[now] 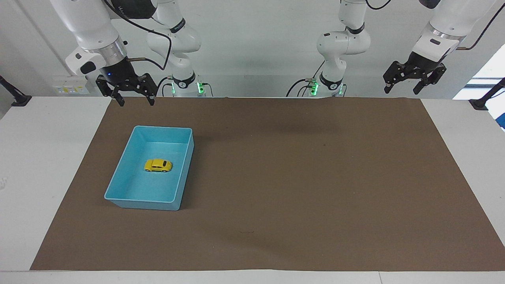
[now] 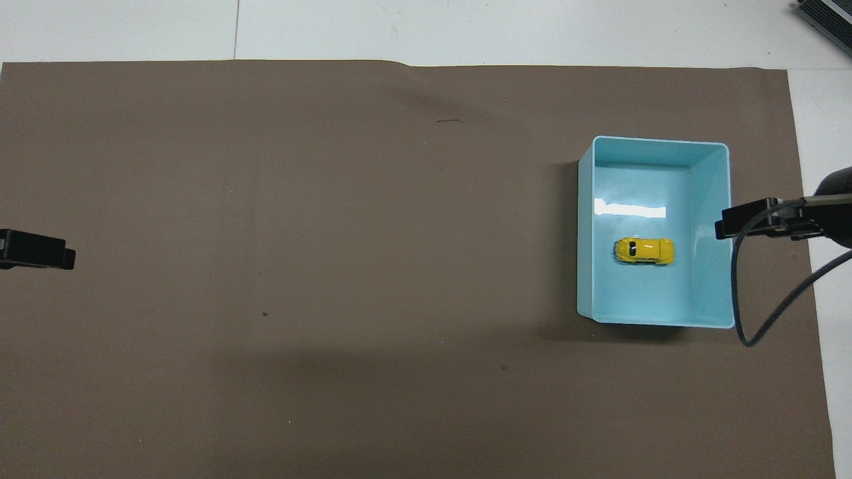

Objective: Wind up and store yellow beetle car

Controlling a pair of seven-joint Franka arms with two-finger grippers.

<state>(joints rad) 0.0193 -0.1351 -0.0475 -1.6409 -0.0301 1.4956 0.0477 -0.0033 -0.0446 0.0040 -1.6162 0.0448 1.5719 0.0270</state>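
Observation:
The yellow beetle car point(image 1: 158, 165) point(image 2: 643, 250) sits on its wheels on the floor of the blue bin point(image 1: 142, 205) point(image 2: 584, 233), roughly in the middle. The bin stands on the brown mat toward the right arm's end of the table. My right gripper point(image 1: 135, 102) point(image 2: 732, 226) hangs open and empty in the air, high over that end of the table, clear of the bin. My left gripper point(image 1: 401, 90) point(image 2: 40, 249) waits open and empty, raised over the table's other end.
A brown mat point(image 1: 300, 177) covers most of the white table point(image 1: 39, 157). A black cable point(image 2: 759, 319) loops from the right wrist past the bin's corner in the overhead view. Nothing else lies on the mat.

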